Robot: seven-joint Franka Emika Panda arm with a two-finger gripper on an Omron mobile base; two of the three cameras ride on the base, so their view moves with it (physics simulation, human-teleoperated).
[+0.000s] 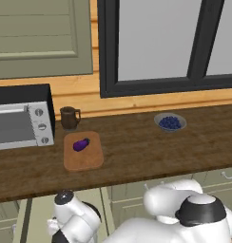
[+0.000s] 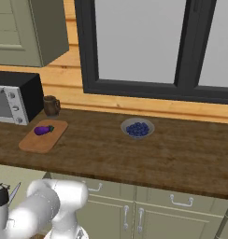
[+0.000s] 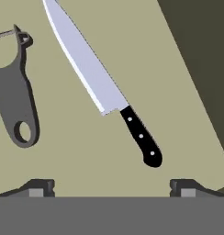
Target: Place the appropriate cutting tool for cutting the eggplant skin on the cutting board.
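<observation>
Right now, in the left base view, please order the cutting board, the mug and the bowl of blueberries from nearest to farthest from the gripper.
1. Cutting board, counter's left, closest to the gripper.
2. Brown mug, behind the board.
3. Bowl of blueberries, far right.

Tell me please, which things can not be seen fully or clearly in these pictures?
- Peeler, hand view: the left edge cuts off part of its head.
- Knife, hand view: the blade tip runs past the top edge.
- Claw, hand view: just the two tips rise above the bottom band.
- Eggplant on the cutting board, left base view: too small for detail.
- Mug: its inside is hidden by its own wall.
</observation>
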